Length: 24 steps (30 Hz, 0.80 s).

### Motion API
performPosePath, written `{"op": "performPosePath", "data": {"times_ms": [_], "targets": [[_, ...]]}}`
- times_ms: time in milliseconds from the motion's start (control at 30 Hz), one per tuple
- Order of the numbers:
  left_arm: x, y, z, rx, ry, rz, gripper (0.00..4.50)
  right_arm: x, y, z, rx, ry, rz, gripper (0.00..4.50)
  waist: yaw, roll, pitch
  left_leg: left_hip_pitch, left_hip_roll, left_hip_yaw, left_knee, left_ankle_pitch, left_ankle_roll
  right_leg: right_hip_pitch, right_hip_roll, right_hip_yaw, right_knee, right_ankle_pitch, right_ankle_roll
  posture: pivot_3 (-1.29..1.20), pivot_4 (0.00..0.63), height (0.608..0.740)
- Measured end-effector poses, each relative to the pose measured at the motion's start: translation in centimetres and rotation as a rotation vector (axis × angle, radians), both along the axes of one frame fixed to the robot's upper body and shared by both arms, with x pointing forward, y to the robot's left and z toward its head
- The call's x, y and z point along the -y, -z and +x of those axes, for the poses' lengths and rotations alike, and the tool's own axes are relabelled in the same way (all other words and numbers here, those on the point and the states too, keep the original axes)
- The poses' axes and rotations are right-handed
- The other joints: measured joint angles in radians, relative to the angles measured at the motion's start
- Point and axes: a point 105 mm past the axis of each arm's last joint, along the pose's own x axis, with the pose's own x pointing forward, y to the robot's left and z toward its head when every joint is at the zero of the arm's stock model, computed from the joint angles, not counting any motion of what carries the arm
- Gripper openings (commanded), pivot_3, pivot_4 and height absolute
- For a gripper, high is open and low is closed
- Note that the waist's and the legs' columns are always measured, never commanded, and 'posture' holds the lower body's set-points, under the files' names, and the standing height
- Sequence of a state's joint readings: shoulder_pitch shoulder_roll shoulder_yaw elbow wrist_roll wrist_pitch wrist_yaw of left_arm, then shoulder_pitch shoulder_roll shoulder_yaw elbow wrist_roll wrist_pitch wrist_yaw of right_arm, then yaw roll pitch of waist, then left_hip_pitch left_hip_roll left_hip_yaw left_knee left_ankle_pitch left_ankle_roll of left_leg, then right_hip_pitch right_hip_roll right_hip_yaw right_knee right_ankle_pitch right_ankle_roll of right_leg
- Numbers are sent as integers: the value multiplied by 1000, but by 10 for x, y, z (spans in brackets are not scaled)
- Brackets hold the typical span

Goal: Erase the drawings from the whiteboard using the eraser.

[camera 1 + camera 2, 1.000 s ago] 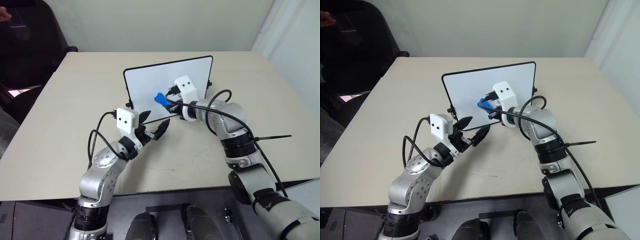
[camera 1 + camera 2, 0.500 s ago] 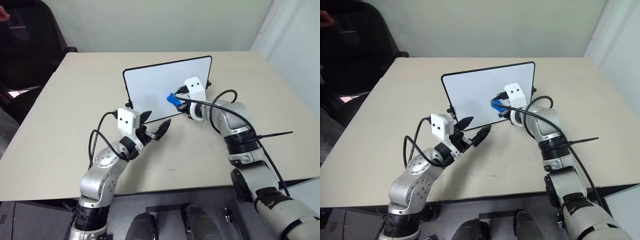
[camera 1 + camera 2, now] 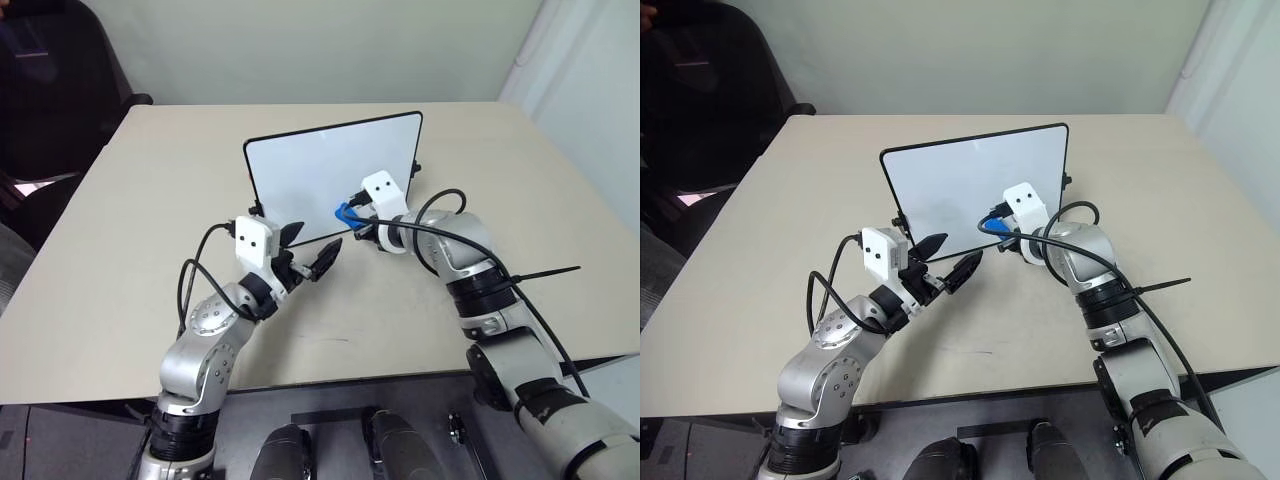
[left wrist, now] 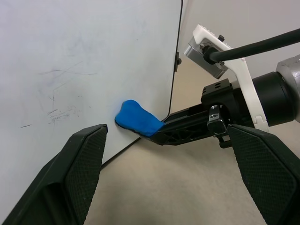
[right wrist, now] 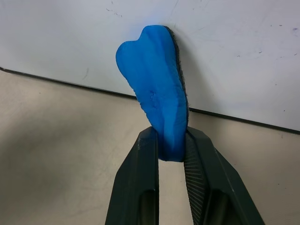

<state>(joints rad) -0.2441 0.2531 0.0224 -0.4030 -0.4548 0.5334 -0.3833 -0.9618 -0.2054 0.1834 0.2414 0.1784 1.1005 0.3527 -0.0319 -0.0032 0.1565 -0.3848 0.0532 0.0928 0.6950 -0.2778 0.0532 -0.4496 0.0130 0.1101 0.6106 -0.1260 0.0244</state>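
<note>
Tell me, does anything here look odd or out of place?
Nothing is spilled or broken. The whiteboard stands upright on the table, slightly askew to its edges, and carries only faint grey smudges. The right gripper pinches the blue eraser by one end, its far end against the board near the bottom frame.

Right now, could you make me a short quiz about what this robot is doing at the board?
1. What does the right gripper hold?
2. True or false: the eraser touches the whiteboard near its lower edge.
3. The left gripper is: A) open and holding nothing, B) shut on a marker, C) pressing the board.

Key: 1. the blue eraser; 2. true; 3. A.
</note>
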Motion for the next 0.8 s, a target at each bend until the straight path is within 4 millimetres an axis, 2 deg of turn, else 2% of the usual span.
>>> {"op": "performPosePath", "data": {"times_ms": [200, 433, 600, 700, 800], "targets": [[0, 0, 0, 0, 1, 0, 4500, 12, -7, 9, 16, 70, -2, 646, -1, 0, 0, 0, 0, 0, 0, 0, 0, 0, 0, 0, 0, 0, 0, 0, 150, 740], [-1, 2, -1, -4, 0, 1, 4500, 50, -16, 16, 40, 197, 10, 646, 4, 0, 0, 0, 0, 0, 1, 0, 0, 1, 0, 0, 0, 0, 0, 0, 150, 740], [-1, 1, -3, -1, 2, 2, 4500, 74, -27, -3, 35, 240, 84, 646, 4, 0, 0, 0, 0, 0, 0, 0, 0, 1, 0, 0, 0, -1, 1, 0, 150, 740], [0, 1, -3, 1, 4, 4, 4500, 82, -26, -27, -69, 250, 189, 646, 4, 0, 0, 0, 0, 1, -1, 0, 0, 4, 1, 0, 0, -1, 2, 0, 150, 740], [1, 1, -5, 4, 8, 7, 4500, 94, -19, -44, -111, 274, 221, 646, 4, 0, 0, 1, 0, 0, -1, 0, 0, 3, 1, 0, -1, -1, 2, 0, 150, 740]]}}
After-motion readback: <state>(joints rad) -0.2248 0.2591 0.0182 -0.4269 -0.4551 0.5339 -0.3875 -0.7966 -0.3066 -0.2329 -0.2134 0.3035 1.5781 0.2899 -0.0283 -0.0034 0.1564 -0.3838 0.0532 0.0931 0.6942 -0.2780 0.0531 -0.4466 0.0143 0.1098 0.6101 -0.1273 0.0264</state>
